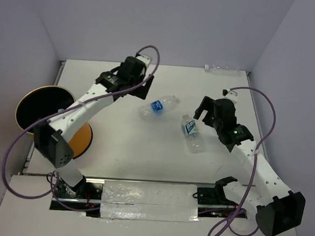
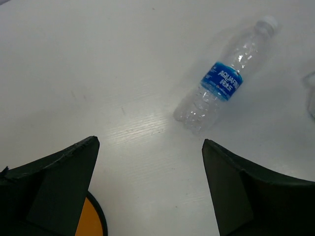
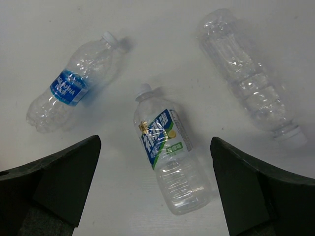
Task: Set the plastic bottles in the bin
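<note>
1. Bin (image 1: 81, 138) stands at the left edge, so a loosely pinched bottle may drop on the long carry.
2. Left gripper (image 2: 150, 147) and right gripper (image 3: 155, 141) are both wide and empty; closing off-centre could squirt bottles away.
3. Blue-label bottle (image 1: 158, 106) and green-label bottle (image 1: 191, 132) lie loose at centre, where nudges would roll them.

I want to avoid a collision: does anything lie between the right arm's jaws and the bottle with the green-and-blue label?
Nothing visible does. The green-labelled bottle lies on the table just ahead of the open jaws. The blue-labelled bottle and the unlabelled bottle lie to either side, apart from it.
</note>
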